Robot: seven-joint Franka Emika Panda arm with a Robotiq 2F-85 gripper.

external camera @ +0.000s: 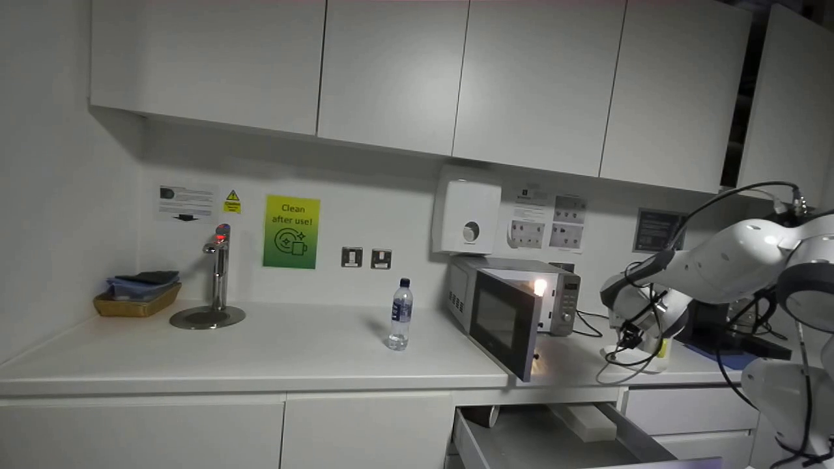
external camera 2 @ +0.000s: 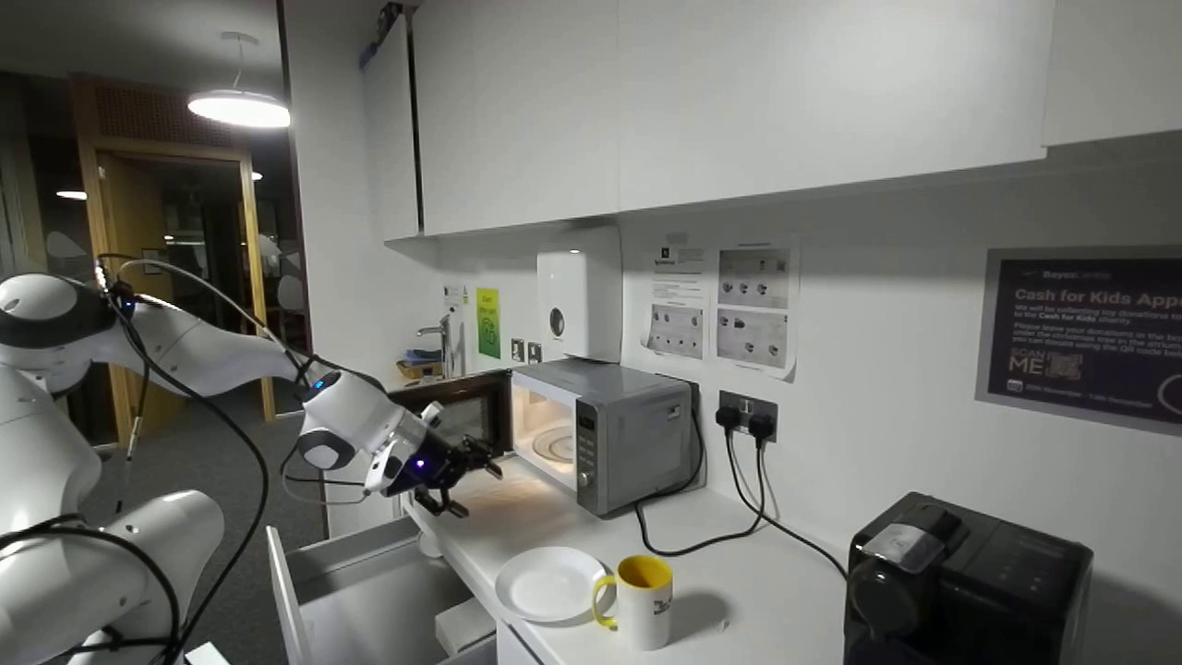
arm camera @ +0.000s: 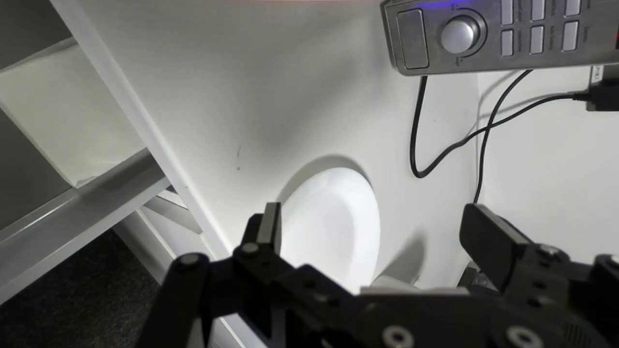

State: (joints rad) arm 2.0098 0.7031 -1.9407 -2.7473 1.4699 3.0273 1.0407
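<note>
My gripper (external camera 2: 478, 490) is open and empty, tilted down above the counter in front of the microwave (external camera 2: 637, 443). In the wrist view its fingers (arm camera: 371, 210) are wide apart. A white plate (external camera 2: 551, 584) lies on the counter below it and also shows between the fingers in the wrist view (arm camera: 333, 217). A white mug with yellow inside and handle (external camera 2: 645, 614) stands beside the plate; in the wrist view the gripper hides most of it. The microwave door (external camera: 502, 319) is open and its inside is lit. A glass turntable (external camera 2: 556, 444) shows inside, with nothing on it.
An open drawer (external camera: 541, 449) juts out below the counter, holding a white block (external camera: 589, 423) and a dark cup (external camera: 482, 415). A water bottle (external camera: 400, 319) stands left of the microwave door. A black coffee machine (external camera 2: 970, 582) and black cables (external camera 2: 702, 545) are on the counter.
</note>
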